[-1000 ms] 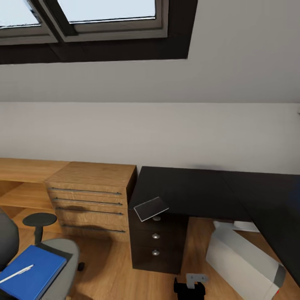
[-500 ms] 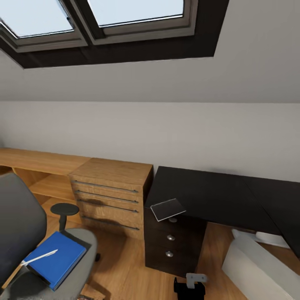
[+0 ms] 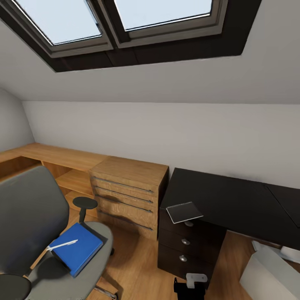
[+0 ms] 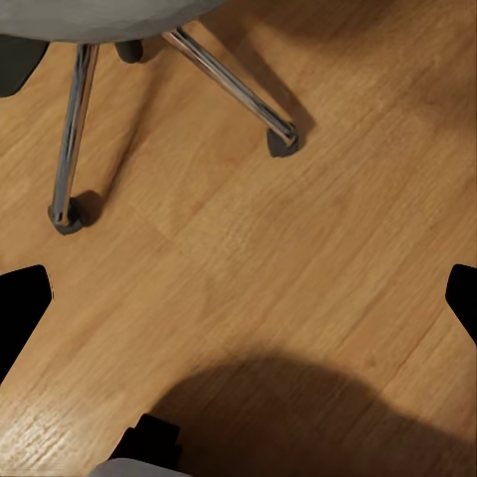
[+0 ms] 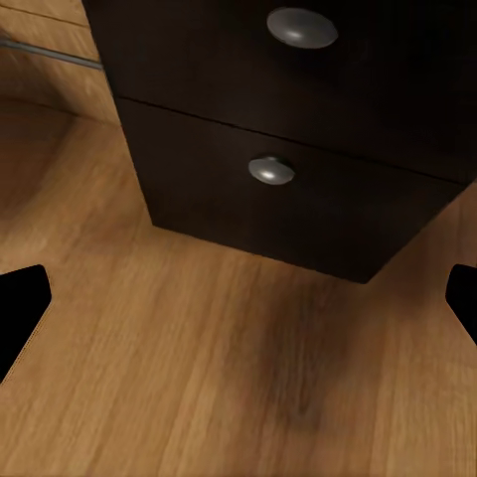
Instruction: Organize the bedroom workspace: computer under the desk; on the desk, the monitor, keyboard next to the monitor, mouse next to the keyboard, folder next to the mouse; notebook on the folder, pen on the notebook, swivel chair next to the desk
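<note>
The swivel chair (image 3: 29, 216) stands at the left, grey with black armrests. On its seat lies the blue folder (image 3: 79, 250), and the white pen (image 3: 62, 245) rests on top of the folder. The dark notebook (image 3: 184, 212) lies at the front left corner of the black desk (image 3: 233, 200). The pale computer (image 3: 268, 275) sits on the floor at the lower right, below the desk. My left gripper (image 4: 238, 308) is open over bare wood floor, near the chair's chrome legs (image 4: 229, 89). My right gripper (image 5: 238, 308) is open over the floor before the desk's black drawers (image 5: 298, 209).
A light-wood drawer unit (image 3: 129, 191) and a low shelf (image 3: 58, 158) run along the wall between chair and desk. A sloped wall with black-framed skylights (image 3: 125, 25) hangs overhead. A black and grey robot part (image 3: 189, 287) shows at the bottom edge.
The whole head view has shifted: the camera turned left, bringing the chair, folder and pen further into view and the computer toward the right edge. The things themselves have not moved.
</note>
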Controlling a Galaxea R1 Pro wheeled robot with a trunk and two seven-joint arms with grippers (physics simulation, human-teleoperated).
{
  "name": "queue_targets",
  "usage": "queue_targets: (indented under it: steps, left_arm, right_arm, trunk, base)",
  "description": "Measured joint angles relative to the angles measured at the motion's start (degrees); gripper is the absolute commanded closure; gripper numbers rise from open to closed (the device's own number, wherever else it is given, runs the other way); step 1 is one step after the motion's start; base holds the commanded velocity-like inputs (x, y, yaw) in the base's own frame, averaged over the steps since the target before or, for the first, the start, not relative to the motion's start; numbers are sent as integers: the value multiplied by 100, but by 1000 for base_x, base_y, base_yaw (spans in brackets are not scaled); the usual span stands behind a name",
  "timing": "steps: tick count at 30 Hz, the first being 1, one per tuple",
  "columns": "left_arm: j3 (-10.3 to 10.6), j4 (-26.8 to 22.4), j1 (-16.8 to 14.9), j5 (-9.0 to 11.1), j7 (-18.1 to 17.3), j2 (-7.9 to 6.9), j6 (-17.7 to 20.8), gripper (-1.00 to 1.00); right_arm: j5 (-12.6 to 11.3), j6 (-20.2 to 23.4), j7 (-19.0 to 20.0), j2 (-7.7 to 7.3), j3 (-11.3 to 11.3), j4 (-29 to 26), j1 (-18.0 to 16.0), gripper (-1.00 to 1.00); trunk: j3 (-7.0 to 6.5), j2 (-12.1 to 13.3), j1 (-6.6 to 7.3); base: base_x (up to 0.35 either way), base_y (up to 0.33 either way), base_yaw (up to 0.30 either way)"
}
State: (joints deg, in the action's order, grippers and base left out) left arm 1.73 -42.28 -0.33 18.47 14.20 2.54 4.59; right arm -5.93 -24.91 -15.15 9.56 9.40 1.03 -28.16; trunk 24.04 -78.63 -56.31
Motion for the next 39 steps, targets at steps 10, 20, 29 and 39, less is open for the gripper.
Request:
queue_targets:
  steps: [10,20,29,39]
  left_arm:
    - [-4,4,-1,-14,1,-4,0,-100]
    - [-6,9,0,2,23,-5,5,-100]
    - [2,179,0,-4,26,-5,0,-100]
    - [-4,194,0,3,40,-11,1,-100]
  right_arm:
    - [-21,-48,-12,8,3,1,1,-100]
    - [-32,-54,-13,9,3,2,0,-100]
    - [-34,-57,-7,9,2,0,0,-100]
    - [-21,-72,3,2,2,0,0,-100]
  trunk:
    - [-14,0,0]
    - [-14,0,0]
    - [-14,0,0]
    - [-14,0,0]
  base:
    - [0,0,39]
    - [0,0,201]
    - [0,0,279]
    - [0,0,281]
